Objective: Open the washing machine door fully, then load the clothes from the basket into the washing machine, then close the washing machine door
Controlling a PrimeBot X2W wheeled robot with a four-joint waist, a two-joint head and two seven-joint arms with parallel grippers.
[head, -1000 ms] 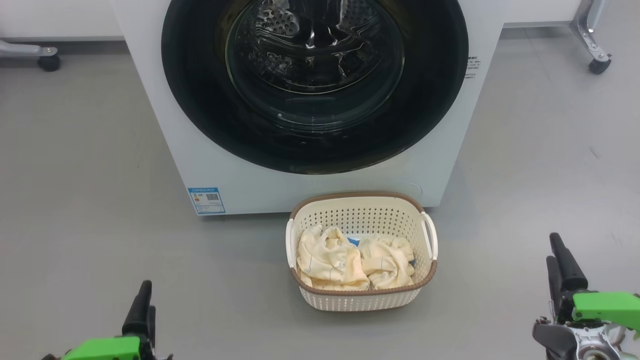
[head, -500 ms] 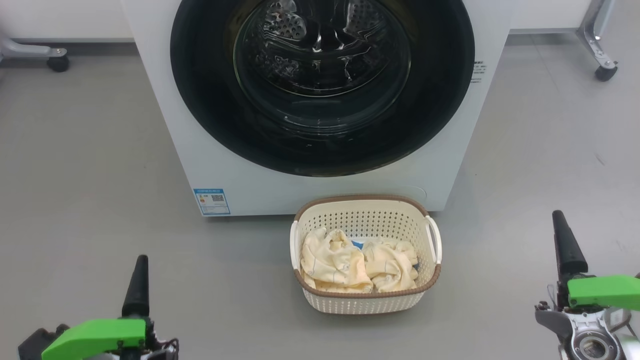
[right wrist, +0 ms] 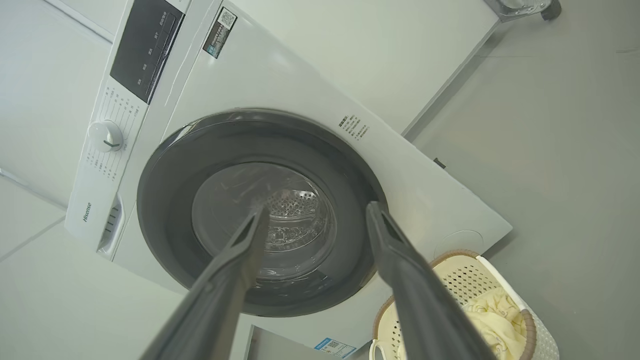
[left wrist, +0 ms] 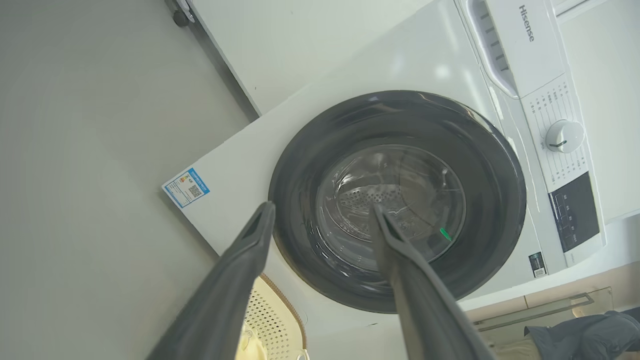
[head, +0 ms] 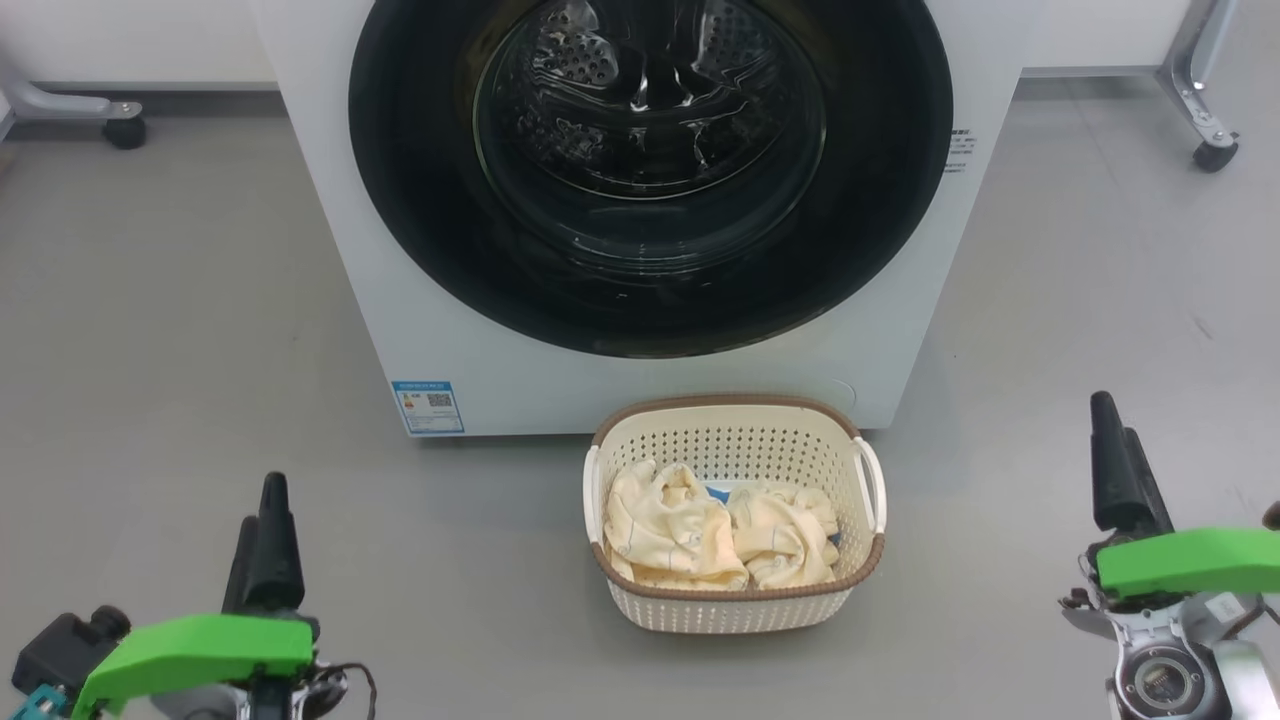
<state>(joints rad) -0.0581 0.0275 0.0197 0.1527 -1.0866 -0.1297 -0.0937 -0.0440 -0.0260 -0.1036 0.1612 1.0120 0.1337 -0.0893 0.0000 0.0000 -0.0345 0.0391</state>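
Two sets of fingers are spread wide and hold nothing. The left fingers [left wrist: 245, 260] sit at the lower left of the head view and the right fingers [right wrist: 400, 260] at the lower right, both pointing toward the washing machine [head: 520, 380] and touching nothing. Between them, nearer the right side, the basket [head: 735, 610] stands on the grey floor [head: 150, 350] just in front of the machine, with the clothes [head: 680, 530] heaped inside. Behind it, the washing machine door [head: 650, 300] sits shut against the white front.

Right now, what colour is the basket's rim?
Brown, on the cream basket; clearest in the head view.
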